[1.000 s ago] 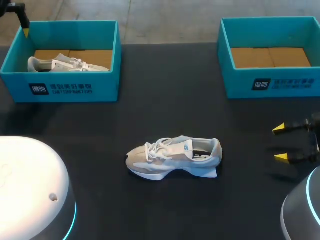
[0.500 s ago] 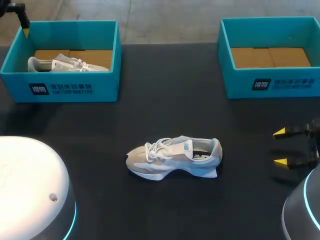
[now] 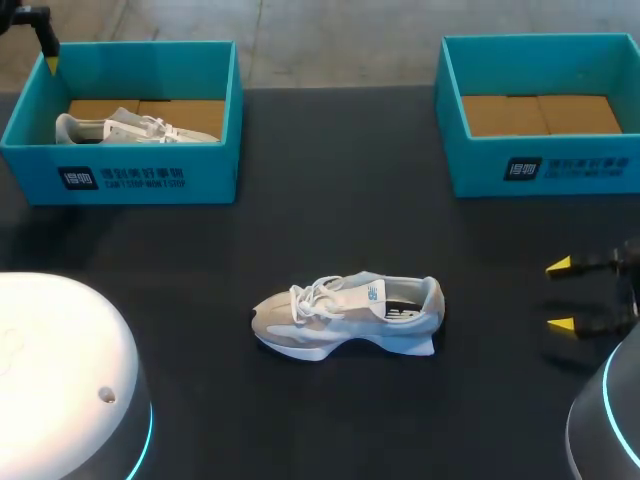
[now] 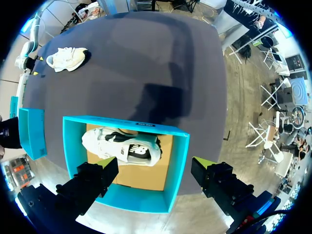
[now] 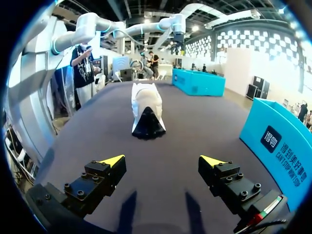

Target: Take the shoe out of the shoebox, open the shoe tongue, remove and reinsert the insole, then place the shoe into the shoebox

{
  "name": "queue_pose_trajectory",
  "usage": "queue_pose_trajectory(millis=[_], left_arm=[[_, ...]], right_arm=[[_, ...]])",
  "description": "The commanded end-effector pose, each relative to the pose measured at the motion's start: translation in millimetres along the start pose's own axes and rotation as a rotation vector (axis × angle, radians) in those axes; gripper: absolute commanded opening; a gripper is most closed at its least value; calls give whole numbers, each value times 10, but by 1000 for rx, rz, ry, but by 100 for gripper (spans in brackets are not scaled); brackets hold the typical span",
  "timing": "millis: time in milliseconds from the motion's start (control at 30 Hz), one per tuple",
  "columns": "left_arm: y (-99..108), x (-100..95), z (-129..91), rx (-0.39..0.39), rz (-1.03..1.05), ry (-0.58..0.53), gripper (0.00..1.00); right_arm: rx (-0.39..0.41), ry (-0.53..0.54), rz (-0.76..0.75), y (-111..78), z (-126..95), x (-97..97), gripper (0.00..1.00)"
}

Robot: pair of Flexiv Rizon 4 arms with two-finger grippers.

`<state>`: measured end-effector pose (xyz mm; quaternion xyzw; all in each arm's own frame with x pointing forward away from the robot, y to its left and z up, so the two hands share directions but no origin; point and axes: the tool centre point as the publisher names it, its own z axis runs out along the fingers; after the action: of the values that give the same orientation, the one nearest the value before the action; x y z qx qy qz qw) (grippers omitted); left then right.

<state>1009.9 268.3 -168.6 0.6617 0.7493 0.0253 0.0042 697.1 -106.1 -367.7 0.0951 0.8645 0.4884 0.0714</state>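
A light grey and white shoe (image 3: 345,315) lies on its sole in the middle of the black table, toe to the left, tongue raised. In the right wrist view this shoe (image 5: 145,109) stands well ahead of my right gripper (image 5: 162,160), heel toward it. My right gripper (image 3: 560,294) hovers open and empty at the table's right edge. The left teal shoebox (image 3: 130,180) holds a second pale shoe (image 3: 135,128). My left gripper (image 4: 155,163) hangs open above that shoebox (image 4: 124,127), over the second shoe (image 4: 122,148), touching nothing.
A second teal shoebox (image 3: 540,170) stands at the back right with only its brown cardboard floor showing. Both boxes sit along the table's far edge. Dark tabletop (image 3: 330,200) lies between the boxes and around the middle shoe.
My right gripper has drifted slightly toward the table's near edge, still open. The left arm and both shoes have not moved.
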Motion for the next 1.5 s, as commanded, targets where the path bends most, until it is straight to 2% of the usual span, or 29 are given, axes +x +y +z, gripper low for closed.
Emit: queue_pose_trajectory(millis=[33,467,1100,1500], left_arm=[[-15,2,-4,-2,0,2,100],[-15,2,-4,-2,0,2,100],[-15,2,-4,-2,0,2,100],[-15,2,-4,-2,0,2,100]], right_arm=[[-3,3,8,-13,45,28,100],[-39,21,14,19,288,170,100],[-78,33,9,293,800,363,100],[-101,14,31,407,1043,345,100]])
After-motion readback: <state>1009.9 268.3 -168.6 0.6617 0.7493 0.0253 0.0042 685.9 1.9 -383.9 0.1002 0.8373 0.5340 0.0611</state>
